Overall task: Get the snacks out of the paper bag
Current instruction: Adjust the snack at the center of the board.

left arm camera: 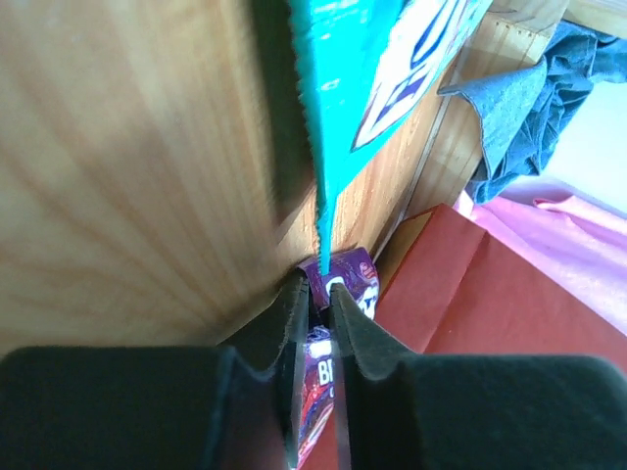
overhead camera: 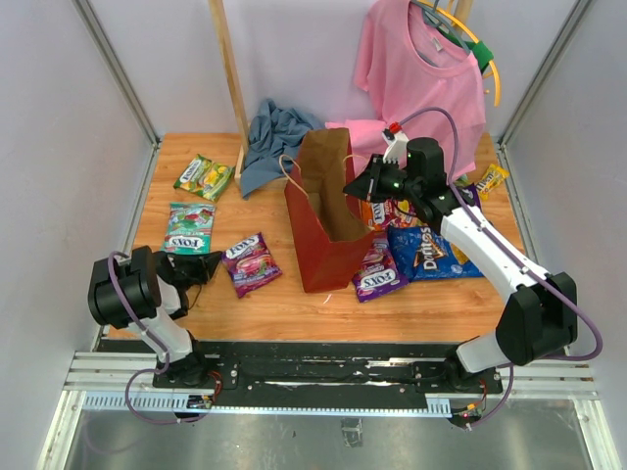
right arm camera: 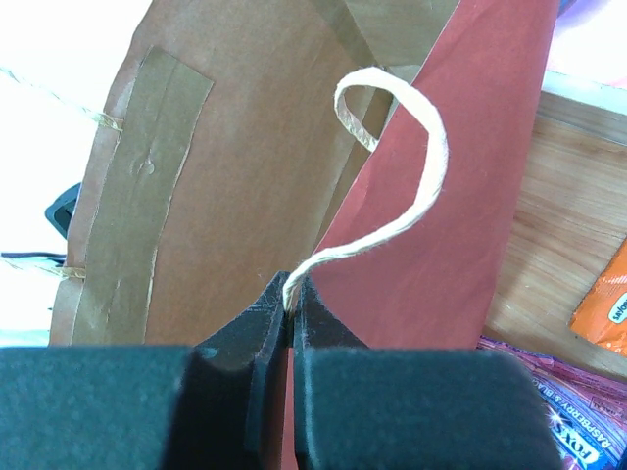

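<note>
Cloth (overhead camera: pixel 274 137), shirt (overhead camera: pixel 416 73) behind paper bag (overhead camera: pixel 315 245), teal packet (overhead camera: pixel 189 230) left

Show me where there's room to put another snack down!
Bare wood: the table's front strip, in front of the left purple packet and the paper bag, and the far left corner behind the green-yellow packet. Right of the bag it is crowded: the chip bag and other packets overlap there.
</note>
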`<action>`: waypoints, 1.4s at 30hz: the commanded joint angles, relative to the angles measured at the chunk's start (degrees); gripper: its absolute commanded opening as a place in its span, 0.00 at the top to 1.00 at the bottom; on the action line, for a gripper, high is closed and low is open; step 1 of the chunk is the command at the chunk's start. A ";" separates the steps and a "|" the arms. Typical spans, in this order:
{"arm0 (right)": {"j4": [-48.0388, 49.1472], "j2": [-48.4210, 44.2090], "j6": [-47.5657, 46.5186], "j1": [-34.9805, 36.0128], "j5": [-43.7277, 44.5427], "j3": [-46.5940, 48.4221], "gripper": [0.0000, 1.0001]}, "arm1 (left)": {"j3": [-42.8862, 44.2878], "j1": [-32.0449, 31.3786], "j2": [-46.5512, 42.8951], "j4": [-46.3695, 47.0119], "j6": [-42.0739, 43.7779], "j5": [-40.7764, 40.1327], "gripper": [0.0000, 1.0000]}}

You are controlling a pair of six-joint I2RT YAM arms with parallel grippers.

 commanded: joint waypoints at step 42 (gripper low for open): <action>-2.16 -0.79 -2.19 0.92 0.85 0.75 0.99 | 15.32 5.79 -5.72 -32.83 26.82 -24.53 0.99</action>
